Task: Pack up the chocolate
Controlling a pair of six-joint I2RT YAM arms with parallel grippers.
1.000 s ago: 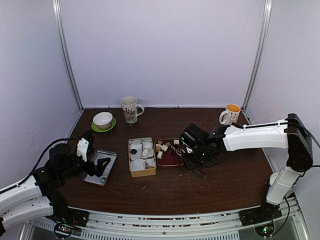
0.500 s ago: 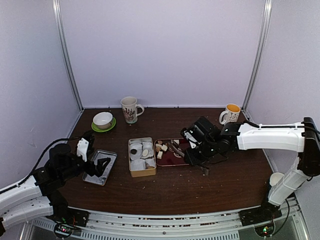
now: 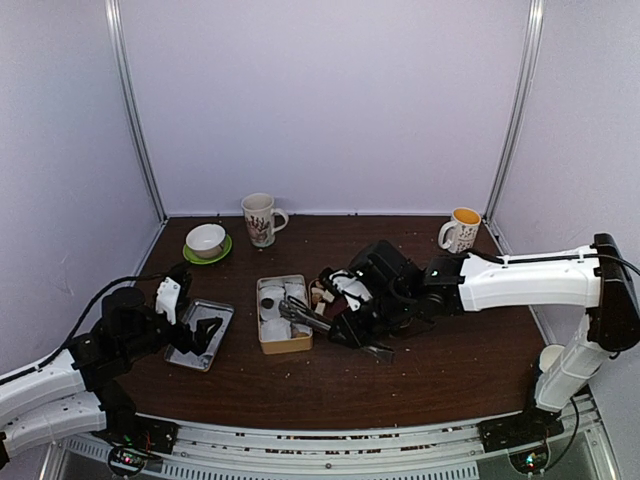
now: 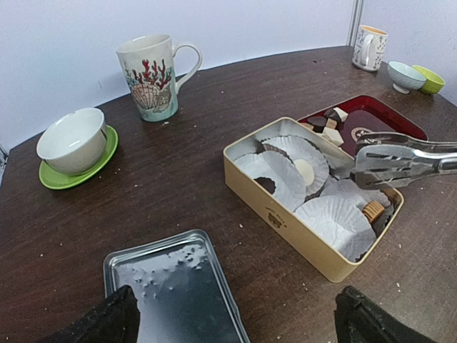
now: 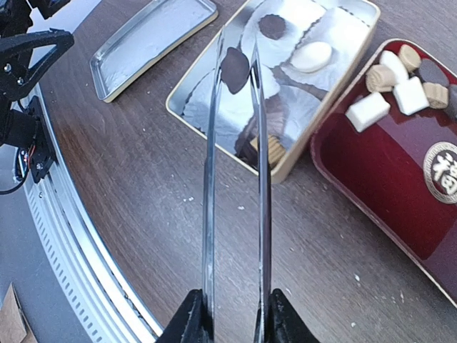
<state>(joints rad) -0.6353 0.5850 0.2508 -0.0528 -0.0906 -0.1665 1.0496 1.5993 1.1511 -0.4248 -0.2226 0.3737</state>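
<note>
My right gripper (image 5: 234,318) is shut on the metal tongs (image 5: 208,179). The tong tips pinch a dark round chocolate (image 5: 234,69) above the gold tin (image 5: 300,161). The tin holds white paper cups, with a white round piece (image 5: 312,56), a dark piece (image 5: 271,26) and a tan piece (image 5: 270,148) in them. Several more white, tan and dark pieces (image 5: 400,82) lie at the far end of the red tray (image 5: 371,186). In the top view the tongs (image 3: 300,315) reach over the tin (image 3: 283,343). My left gripper (image 4: 235,325) is open and empty over the tin lid (image 4: 171,286).
A shell-pattern mug (image 4: 151,75) and a white bowl on a green saucer (image 4: 71,143) stand at the back left. An orange-lined mug (image 3: 461,230) stands at the back right. The red tray (image 3: 340,318) lies right beside the tin.
My right arm has swung left from over the red tray to over the tin, carrying the tongs with the dark piece. The left arm has not moved.
</note>
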